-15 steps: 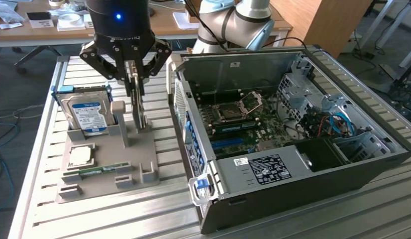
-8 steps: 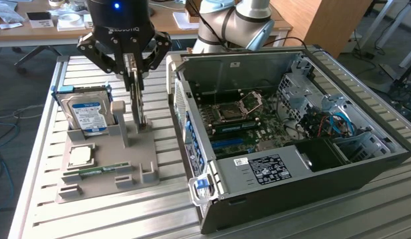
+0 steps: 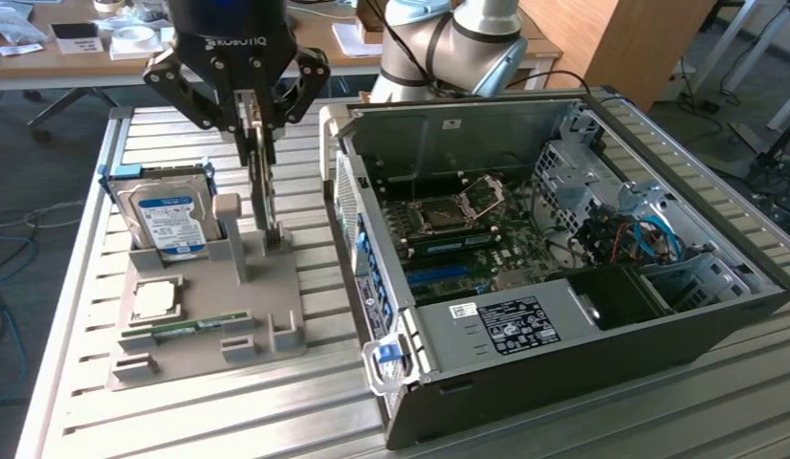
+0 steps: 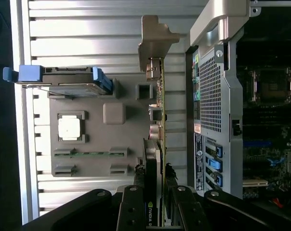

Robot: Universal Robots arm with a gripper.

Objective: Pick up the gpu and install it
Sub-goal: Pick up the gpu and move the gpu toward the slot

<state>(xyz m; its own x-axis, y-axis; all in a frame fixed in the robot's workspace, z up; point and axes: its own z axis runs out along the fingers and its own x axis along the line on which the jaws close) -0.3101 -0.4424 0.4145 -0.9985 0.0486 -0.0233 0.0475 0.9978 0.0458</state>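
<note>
The gpu point(image 3: 262, 186) hangs upright and edge-on over the grey holder tray point(image 3: 283, 287), its lower end down by the tray's posts. My gripper point(image 3: 256, 115) is shut on the card's upper part, one finger on each face. In the wrist view the gpu point(image 4: 160, 110) runs as a thin green edge away from my gripper point(image 4: 155, 195). Its black cooler sits between the fingers point(image 4: 136, 197), and its silvery bracket point(image 4: 154, 41) is at the far end. The open computer case point(image 3: 548, 268) with the motherboard point(image 3: 452, 225) lies on the exterior view's right of the card.
On the tray stand a silver hard drive point(image 3: 165, 215) with a blue-white label, a CPU point(image 3: 157, 298) and a slim RAM stick point(image 3: 191, 327). The case wall point(image 4: 210, 91) lies close beside the gpu. The slatted metal table point(image 3: 204, 421) carries it all. Desks and a wooden cabinet are behind.
</note>
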